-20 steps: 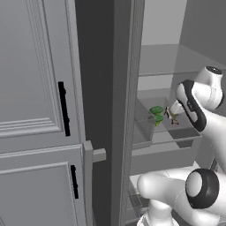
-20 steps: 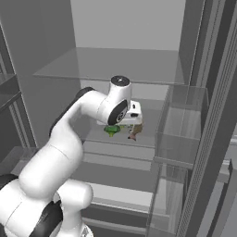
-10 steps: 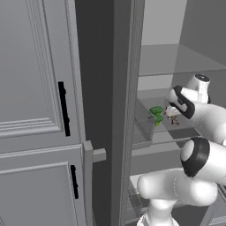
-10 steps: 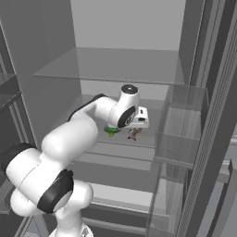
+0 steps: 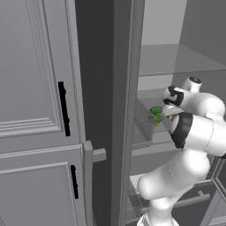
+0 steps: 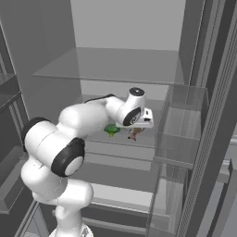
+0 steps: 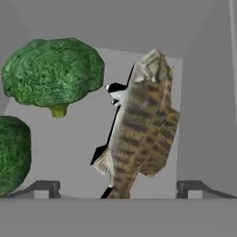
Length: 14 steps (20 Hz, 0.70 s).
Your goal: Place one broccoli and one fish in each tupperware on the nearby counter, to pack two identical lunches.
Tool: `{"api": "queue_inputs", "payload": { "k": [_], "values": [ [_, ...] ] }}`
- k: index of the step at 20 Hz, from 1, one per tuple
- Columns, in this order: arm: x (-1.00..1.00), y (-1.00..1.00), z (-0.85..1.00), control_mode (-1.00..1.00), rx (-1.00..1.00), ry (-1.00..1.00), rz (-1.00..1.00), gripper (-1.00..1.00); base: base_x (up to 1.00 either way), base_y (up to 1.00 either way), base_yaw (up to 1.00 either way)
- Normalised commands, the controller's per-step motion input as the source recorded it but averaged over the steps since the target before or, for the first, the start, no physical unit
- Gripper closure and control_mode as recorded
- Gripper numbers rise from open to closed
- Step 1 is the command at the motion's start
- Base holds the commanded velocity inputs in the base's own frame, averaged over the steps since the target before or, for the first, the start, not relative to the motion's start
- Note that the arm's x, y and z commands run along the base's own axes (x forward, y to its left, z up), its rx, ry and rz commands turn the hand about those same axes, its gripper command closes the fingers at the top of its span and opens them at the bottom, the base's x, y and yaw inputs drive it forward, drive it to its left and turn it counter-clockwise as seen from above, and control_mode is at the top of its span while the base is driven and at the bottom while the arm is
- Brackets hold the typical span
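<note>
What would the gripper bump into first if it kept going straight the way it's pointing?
Most likely the brown-striped, slim fish, which lies between the open gripper tips in the hand view. The lumpy green broccoli floret sits off to the side. Depth is hard to judge.

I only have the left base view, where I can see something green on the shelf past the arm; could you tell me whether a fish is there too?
Observer: Yes. The hand view shows a brown striped fish straight ahead, in line with the gap between the jaws.
Operator: Thank you. Are the jaws holding anything?
Observer: No. They stand wide open, with the fingertips clear of the fish.
Operator: How many green pieces are there?
Observer: Two in the hand view: one broccoli floret beside the fish and a second floret nearer the hand.
</note>
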Motion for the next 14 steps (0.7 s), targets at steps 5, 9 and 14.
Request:
{"api": "queue_inputs", "payload": {
  "k": [5,9,14],
  "values": [
    [0.40,-0.13,-0.39,-1.00,0.01,0.03,0.00,-1.00,0.00,0.00,0.00],
    [0.39,0.00,-0.42,-1.00,0.00,0.00,-0.01,-1.00,0.00,0.00,0.00],
    [0.32,0.01,-0.53,-1.00,0.00,0.01,-0.01,1.00,0.00,0.00,0.00]
  ]
}}
